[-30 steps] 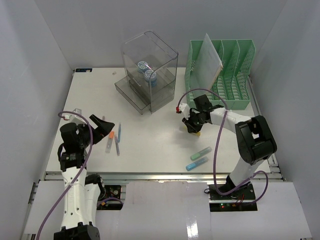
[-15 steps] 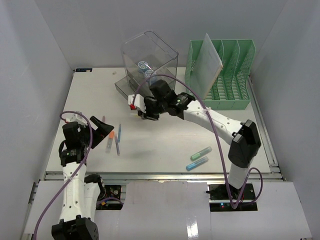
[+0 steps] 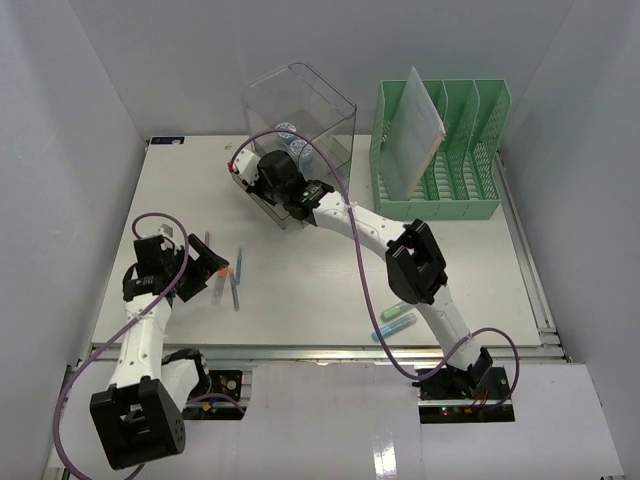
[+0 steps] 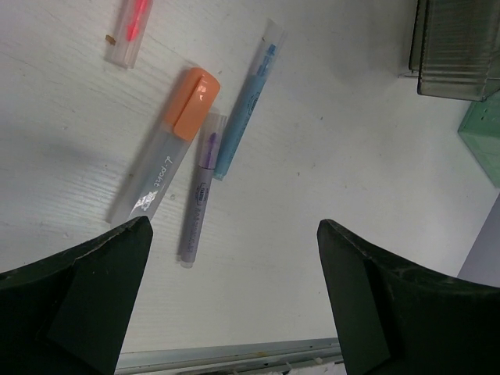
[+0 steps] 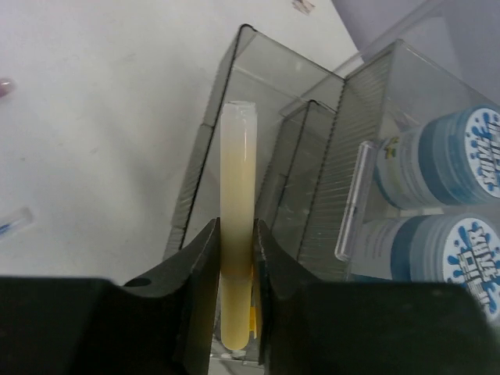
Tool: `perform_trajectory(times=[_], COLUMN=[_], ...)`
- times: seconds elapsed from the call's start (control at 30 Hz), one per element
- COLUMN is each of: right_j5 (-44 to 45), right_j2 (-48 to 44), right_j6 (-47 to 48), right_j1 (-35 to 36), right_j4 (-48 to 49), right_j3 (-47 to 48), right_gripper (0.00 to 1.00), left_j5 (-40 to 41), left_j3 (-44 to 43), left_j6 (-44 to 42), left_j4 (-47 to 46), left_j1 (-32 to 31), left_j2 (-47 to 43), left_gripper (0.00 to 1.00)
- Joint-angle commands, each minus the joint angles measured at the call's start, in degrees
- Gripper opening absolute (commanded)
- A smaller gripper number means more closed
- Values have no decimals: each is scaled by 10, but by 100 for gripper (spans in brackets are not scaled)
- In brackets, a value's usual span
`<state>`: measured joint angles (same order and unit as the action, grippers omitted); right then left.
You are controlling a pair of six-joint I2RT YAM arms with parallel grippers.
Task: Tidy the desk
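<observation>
The desk (image 3: 310,270) is a white tabletop with an aluminium rail in front. My right gripper (image 3: 266,182) is shut on a pale yellow marker (image 5: 237,195) and holds it over the low front tray (image 5: 234,86) of a clear organizer (image 3: 300,110). My left gripper (image 3: 207,263) is open and empty, low over the desk's left side. In the left wrist view its fingertips (image 4: 233,234) sit just short of an orange-capped highlighter (image 4: 168,141), a purple pen (image 4: 199,191), a blue pen (image 4: 244,105) and a red pen (image 4: 133,23).
Two blue-and-white jars (image 5: 461,156) sit inside the organizer. A green file rack (image 3: 460,160) at the back right holds a white folder (image 3: 412,125). A green highlighter (image 3: 401,306) and a blue one (image 3: 393,327) lie near the front rail (image 3: 320,350).
My right arm has swung left from the desk's middle to the clear organizer, carrying the yellow marker. My left gripper has shifted slightly near the pens.
</observation>
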<state>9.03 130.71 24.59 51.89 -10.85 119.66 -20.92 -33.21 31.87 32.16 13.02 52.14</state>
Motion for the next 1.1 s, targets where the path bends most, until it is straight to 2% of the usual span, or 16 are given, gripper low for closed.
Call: perform_trajectory(times=[0.0,0.03,0.13,0.23,0.33,0.4,0.53,0.6,0.67,0.77,0.9,1.07], right_j5=[77,72,37,1,-106,-196,-413,-470,-505,-564,-673,-713], right_j2=[18,20,3,-29,-92,-133,-284,-343,-409,-472,-526,-590], right_j6=[12,15,17,10,-1,28,62,66,75,66,55,84], right_j1=[6,5,6,10,13,12,-4,-14,-29,-84,-177,-219], right_j4=[86,81,67,41,-32,-87,-114,-114,-108,-101,-102,-113], right_j3=[38,38,19,2,-15,-30,-207,-295,-387,-457,-533,-610], right_gripper=[32,43,69,85,96,100,97,98,98,99,99,99], left_j5=[-9,-10,-11,-11,-7,2,24,37,65,112,162,224], left_j3=[-25,-26,-27,-26,-29,-35,-64,-79,-100,-129,-164,-188], left_j6=[-20,-21,-21,-21,-20,-20,-24,-28,-31,-42,-64,-78], left_j4=[-2,-2,-1,1,6,8,16,22,34,56,80,104], left_j1=[1,1,0,0,-2,-4,-18,-29,-47,-63,-71,-103], left_j2=[21,25,42,63,90,112,151,177,209,239,277,311], left_gripper=[98,98,98,97,95,94,90,87,86,84,76,73])
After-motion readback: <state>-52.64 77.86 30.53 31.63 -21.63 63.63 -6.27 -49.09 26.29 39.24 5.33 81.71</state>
